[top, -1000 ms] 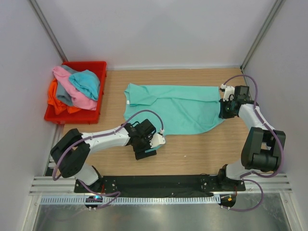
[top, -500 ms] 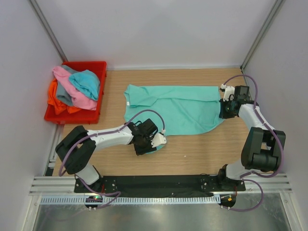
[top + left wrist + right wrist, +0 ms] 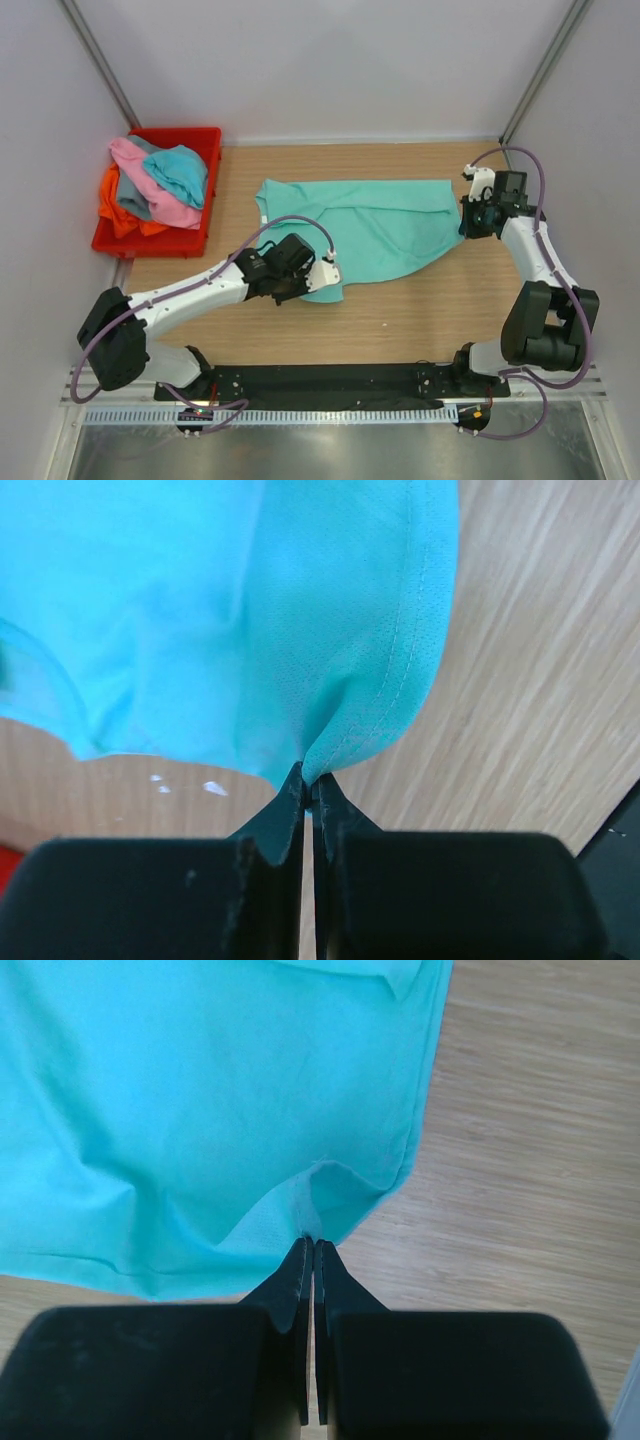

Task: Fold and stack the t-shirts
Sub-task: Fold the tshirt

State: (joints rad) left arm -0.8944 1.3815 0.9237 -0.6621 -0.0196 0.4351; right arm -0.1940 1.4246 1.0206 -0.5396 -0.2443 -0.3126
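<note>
left gripper [image 3: 308, 785] has pushed forward — it and right gripper [image 3: 312, 1247] pinch the mint green t-shirt [image 3: 385, 225].

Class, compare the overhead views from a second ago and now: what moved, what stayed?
The left hand moved farther back and shut on a near corner of the mint green shirt. The right hand, gripping the shirt's right edge, edged slightly farther back. The red bin and its shirts stayed put.
</note>
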